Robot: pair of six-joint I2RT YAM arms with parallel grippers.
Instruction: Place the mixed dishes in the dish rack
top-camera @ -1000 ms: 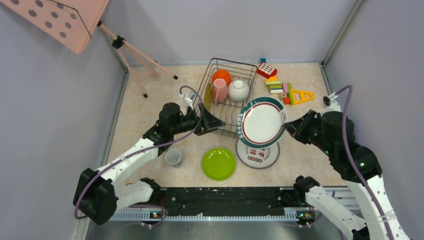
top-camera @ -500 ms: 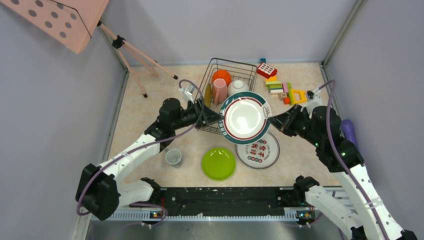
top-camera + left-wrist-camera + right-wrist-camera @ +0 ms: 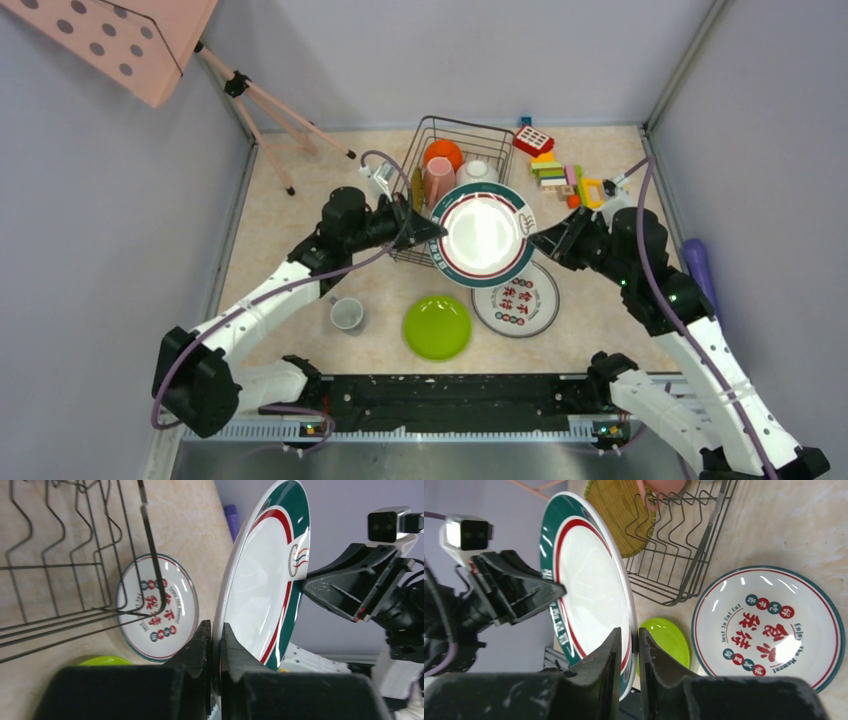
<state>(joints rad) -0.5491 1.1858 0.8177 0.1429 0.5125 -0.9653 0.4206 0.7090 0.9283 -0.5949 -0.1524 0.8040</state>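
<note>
The large white plate with the green-red rim (image 3: 483,235) is held roughly flat above the front edge of the dish rack (image 3: 460,123), between both arms. My left gripper (image 3: 432,232) is shut on its left rim, and the fingers (image 3: 202,635) pinch the edge. My right gripper (image 3: 537,240) straddles the opposite rim (image 3: 626,605) with its jaws slightly parted. In the rack are the orange bowl (image 3: 443,152), pink cup (image 3: 438,180), a whitish cup (image 3: 478,168) and the straw mat (image 3: 616,505). The lime-green plate (image 3: 437,327) and another whitish cup (image 3: 346,314) lie on the table.
A white plate printed with red characters (image 3: 520,305) lies flat under the held plate. Colourful toy blocks (image 3: 560,178) sit at the back right. The pink tripod stand (image 3: 270,110) is at the back left. A purple object (image 3: 697,265) lies by the right wall.
The right arm carried the plate left and back, over the rack's front. The left gripper closed on the plate's left rim. The right jaws have loosened slightly.
</note>
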